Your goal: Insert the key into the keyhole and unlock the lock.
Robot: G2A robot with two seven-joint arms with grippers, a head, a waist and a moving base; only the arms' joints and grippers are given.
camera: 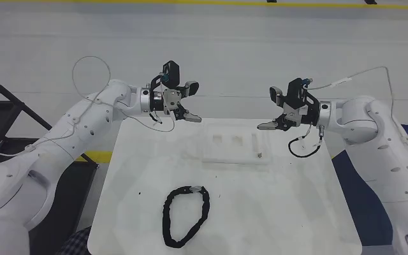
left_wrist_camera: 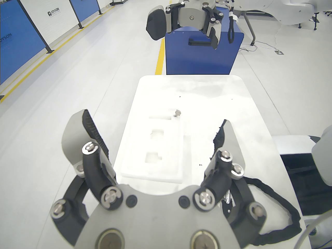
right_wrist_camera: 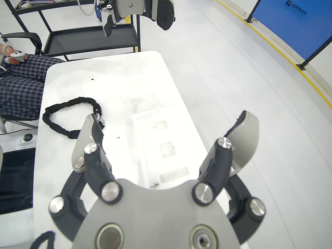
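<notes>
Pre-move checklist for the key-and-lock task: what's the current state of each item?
1. Fingers of left gripper open, empty: ok.
2. Fingers of right gripper open, empty: ok.
3. The key lies exposed on the foam tray, at the end nearer the right gripper: ok.
4. The chain lock lies free on the table, apart from the tray: ok.
5. Keyhole direction at the lock's metal end: cannot tell.
6. Key grasped: not ok; neither gripper touches it.

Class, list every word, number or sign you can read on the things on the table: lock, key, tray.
Chain lock: no print can be made out.
Key: too small to tell.
Foam tray: none.
Table: none.
</notes>
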